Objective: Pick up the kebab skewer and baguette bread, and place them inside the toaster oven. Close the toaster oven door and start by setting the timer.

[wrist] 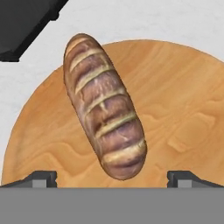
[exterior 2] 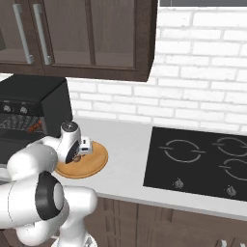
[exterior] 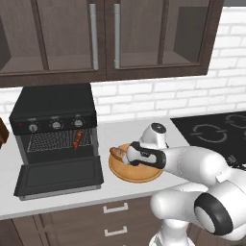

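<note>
The baguette bread (wrist: 103,107) lies on a round wooden plate (wrist: 179,105), golden-brown with pale slashes. My gripper (wrist: 113,180) hangs open just above it, a fingertip (wrist: 41,178) on each side of the loaf's near end, neither touching it. From the left base, the gripper (exterior: 127,156) points down over the baguette (exterior: 116,153) on the plate (exterior: 139,175). The black toaster oven (exterior: 53,103) stands to the left with its door (exterior: 60,177) dropped flat. The kebab skewer (exterior: 77,140) rests on the wire rack inside. From the right base, the gripper (exterior 2: 79,154) is over the plate (exterior 2: 94,161).
A black cooktop (exterior 2: 198,159) is set into the counter to the right of the plate. Dark wall cabinets (exterior: 105,38) hang above the oven. A brown object (exterior: 3,132) sits at the far left edge. The open door's corner (wrist: 26,22) reaches close to the plate.
</note>
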